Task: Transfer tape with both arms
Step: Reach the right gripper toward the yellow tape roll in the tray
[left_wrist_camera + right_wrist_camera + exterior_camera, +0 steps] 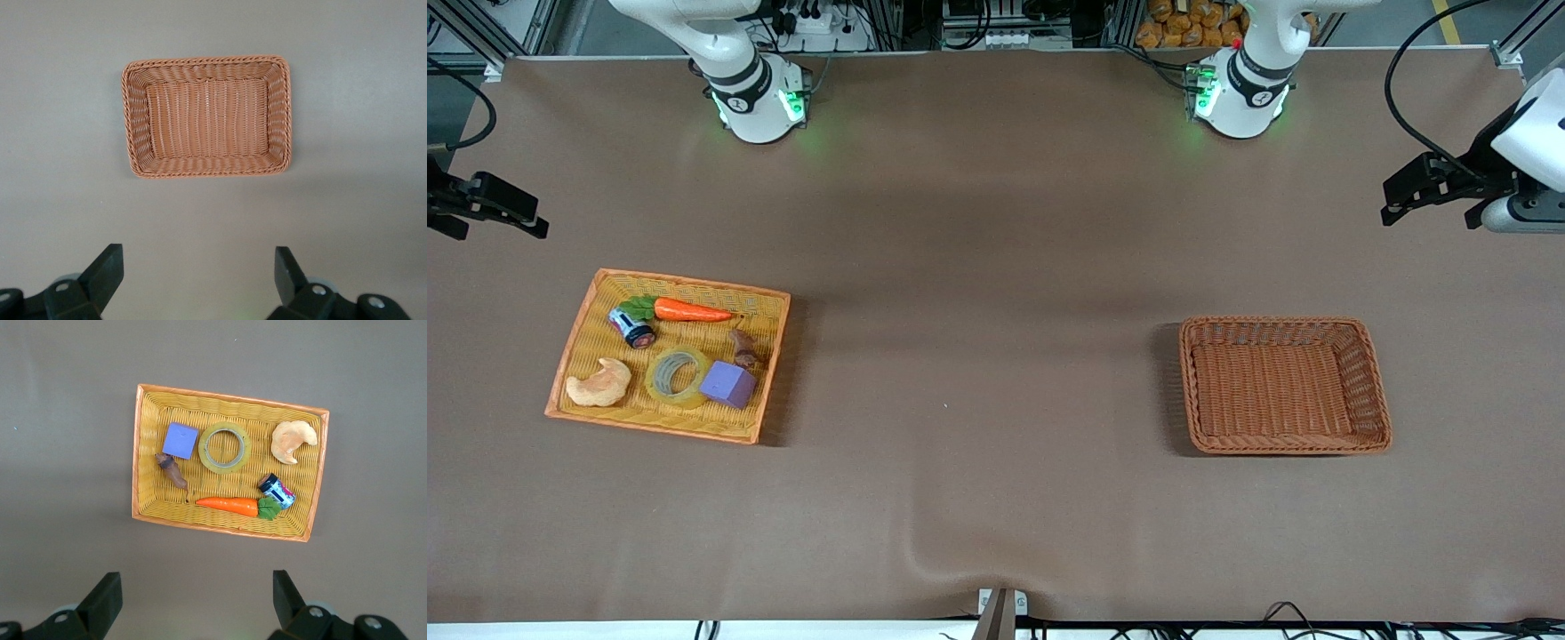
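**Mira:** Both grippers have their jaws spread wide and carry nothing. Right gripper [489,209] hangs over the bare table at the right arm's end, and left gripper [1432,191] hangs at the left arm's end. I think each one waits high so that its wrist camera can see a whole basket.

**Jon:** And where is the tape [679,377]?

**Mira:** It lies flat in the yellow tray [694,283], between the tan pastry [599,384] and the purple cube [727,384], very close to the cube. It is a translucent yellowish ring with a pale core, smooth and probably stiff.

**Jon:** Why flat?

**Mira:** Flat, its open centre faces up, so I judge one finger may go inside. The carrot [692,310], a small can [632,328] and a small brown object [744,348] lie farther from the front camera.

**Jon:** And the brown wicker basket [1375,384]?

**Mira:** It holds nothing; probably it receives the tape.
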Controlling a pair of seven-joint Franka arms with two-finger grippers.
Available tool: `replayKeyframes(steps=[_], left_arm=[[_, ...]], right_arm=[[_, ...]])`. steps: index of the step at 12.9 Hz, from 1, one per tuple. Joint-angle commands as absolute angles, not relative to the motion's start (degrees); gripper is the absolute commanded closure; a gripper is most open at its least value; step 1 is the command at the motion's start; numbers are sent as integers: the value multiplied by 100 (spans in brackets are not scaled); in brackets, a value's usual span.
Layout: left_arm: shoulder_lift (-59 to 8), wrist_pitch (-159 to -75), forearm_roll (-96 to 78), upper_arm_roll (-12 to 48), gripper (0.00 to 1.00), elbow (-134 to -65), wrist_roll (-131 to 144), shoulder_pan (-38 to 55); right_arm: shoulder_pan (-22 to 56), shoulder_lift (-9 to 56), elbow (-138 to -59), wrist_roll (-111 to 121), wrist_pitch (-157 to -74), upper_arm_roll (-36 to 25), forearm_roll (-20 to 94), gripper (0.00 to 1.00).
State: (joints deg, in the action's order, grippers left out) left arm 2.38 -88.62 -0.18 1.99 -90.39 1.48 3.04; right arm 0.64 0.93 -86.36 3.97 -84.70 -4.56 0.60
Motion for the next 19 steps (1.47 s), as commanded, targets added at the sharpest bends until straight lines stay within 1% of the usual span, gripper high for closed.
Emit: replayKeyframes(steps=[1,3,6,11,13,16,19], left_arm=[[351,-8719,-26,149,0,-9035,-70,334],[352,-8517,-18,158,0,-9035,-97,334],[317,-8517,-26,193,0,-9035,-105,308],[62,-8552,-9,176,0,-9026,-26,325],[0,-8552,35,141,0,-8834,-106,281],[-70,-8560,26,132,0,-8833,-105,272],[-289,-8560,26,132,0,-8842,9,281]], right_arm=[[-70,193,-8464,325,-8420,-378,18,0],[-18,255,-8464,316,-8429,-378,18,0],[-44,272,-8455,325,-8455,-378,26,0],[-53,272,-8455,325,-8446,-378,87,0],[-44,272,-8455,316,-8446,-378,105,0],[-35,272,-8446,325,-8464,-378,53,0],[-44,299,-8481,325,-8648,-378,53,0]])
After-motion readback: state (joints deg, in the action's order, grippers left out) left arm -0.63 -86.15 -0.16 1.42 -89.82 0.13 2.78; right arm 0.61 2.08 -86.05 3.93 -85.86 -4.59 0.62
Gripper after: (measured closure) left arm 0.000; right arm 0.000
